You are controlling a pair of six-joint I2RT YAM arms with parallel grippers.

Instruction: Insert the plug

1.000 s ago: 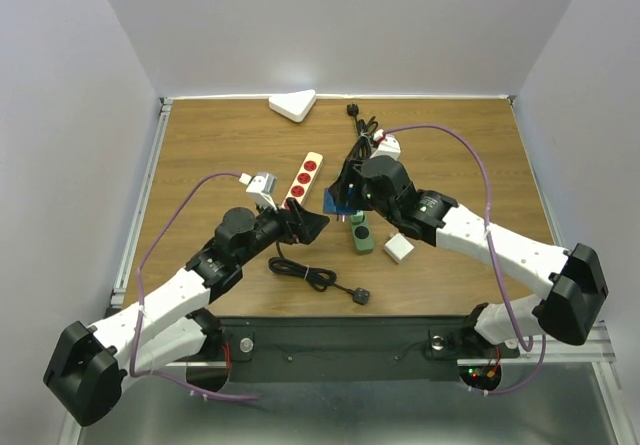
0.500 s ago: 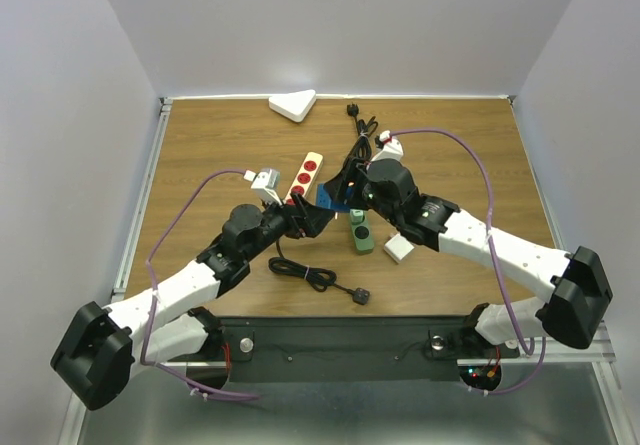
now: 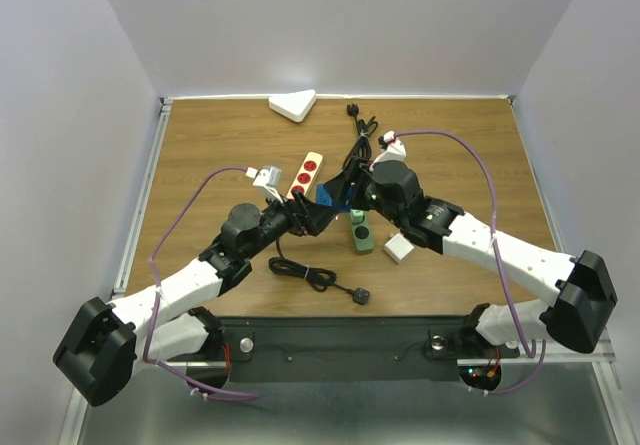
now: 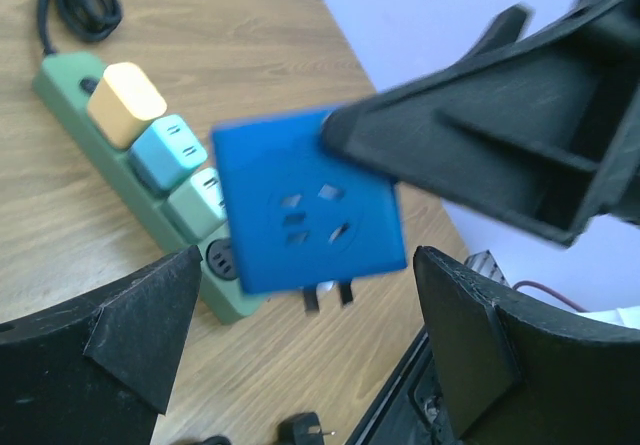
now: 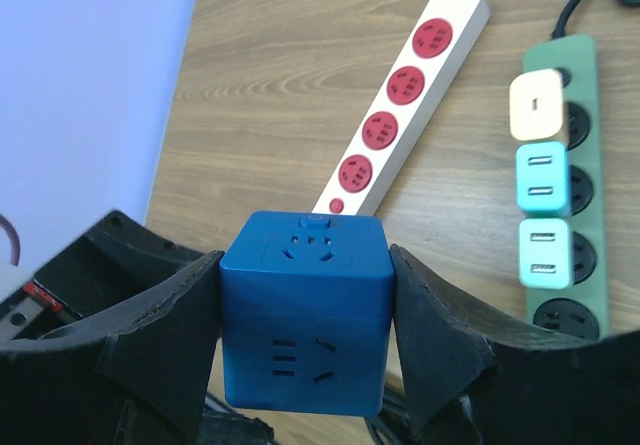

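wooden table (image 3: 200,145) bearing green power strip (image 5: 560,165), end socket free. left gripper (image 4: 305,350) spread wide, empty. right gripper (image 3: 345,190) pinching blue cube plug (image 4: 305,210) aloft, 11 o'clock of strip. insertion judged not yet begun.

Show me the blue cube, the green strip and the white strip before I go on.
blue cube (image 5: 300,355): right wrist view, on its front face.
green strip (image 5: 560,60): right wrist view, on its bare far end.
white strip (image 5: 383,127): right wrist view, on a middle red socket.
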